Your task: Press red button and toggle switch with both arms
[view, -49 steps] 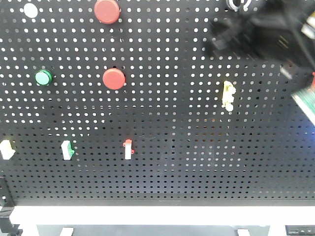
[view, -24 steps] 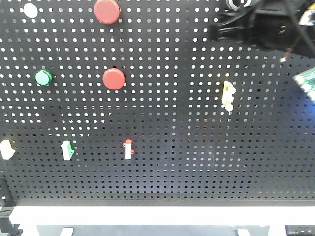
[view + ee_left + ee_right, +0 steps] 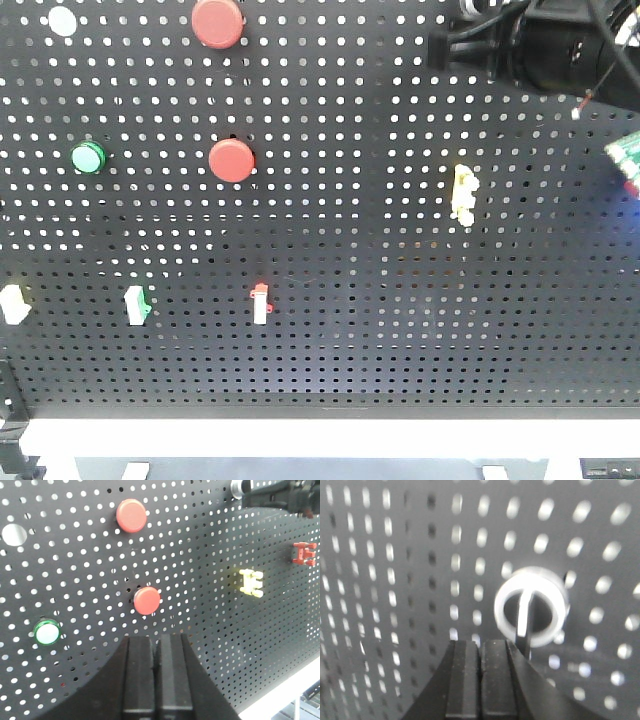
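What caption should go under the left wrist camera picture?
The shut left gripper points toward the lower red button on the black pegboard.

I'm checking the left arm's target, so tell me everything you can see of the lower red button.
The lower red button is a round, matte red cap, plastic by its look, standing out from the black pegboard. It sits below the upper red button and right of the green button. Nothing touches it: the shut left gripper points at it across a gap.
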Available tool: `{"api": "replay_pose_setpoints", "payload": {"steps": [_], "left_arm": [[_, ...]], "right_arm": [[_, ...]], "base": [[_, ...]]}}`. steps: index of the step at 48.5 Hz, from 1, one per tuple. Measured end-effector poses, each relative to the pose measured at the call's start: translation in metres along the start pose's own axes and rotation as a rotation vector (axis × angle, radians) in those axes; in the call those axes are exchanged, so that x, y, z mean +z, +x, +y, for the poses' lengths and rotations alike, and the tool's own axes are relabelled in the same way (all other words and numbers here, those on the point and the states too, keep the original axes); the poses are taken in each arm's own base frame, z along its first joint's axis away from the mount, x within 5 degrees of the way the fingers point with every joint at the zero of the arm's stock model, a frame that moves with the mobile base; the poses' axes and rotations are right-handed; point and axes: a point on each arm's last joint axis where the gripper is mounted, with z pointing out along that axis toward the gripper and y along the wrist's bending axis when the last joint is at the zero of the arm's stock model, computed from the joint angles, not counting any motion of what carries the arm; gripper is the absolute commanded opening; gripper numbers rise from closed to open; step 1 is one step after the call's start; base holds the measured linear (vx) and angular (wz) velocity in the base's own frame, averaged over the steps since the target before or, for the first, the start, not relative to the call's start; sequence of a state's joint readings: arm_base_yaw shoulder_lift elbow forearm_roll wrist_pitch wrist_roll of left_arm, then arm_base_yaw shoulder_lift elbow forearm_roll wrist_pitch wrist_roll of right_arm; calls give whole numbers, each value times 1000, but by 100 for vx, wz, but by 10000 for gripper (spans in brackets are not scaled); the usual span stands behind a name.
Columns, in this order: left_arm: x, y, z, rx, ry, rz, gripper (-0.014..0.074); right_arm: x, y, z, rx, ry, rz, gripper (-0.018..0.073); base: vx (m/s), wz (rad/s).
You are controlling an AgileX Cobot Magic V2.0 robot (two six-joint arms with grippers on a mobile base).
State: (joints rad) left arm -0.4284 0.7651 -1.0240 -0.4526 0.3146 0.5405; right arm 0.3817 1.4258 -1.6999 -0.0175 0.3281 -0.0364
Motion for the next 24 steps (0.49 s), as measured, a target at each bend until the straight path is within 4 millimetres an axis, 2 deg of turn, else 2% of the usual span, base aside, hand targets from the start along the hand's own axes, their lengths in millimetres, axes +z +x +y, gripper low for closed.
{"api": "replay_pose_setpoints", "payload": {"steps": [12, 24], "left_arm": [[0, 0, 0, 0, 0, 0, 2], [0, 0, 0, -1, 1, 2, 2]], "right_arm": [[0, 1, -8, 21, 27, 4, -3], [-2, 6, -40, 47, 133, 52, -3]], "base": [[0, 0], [0, 0]]}}
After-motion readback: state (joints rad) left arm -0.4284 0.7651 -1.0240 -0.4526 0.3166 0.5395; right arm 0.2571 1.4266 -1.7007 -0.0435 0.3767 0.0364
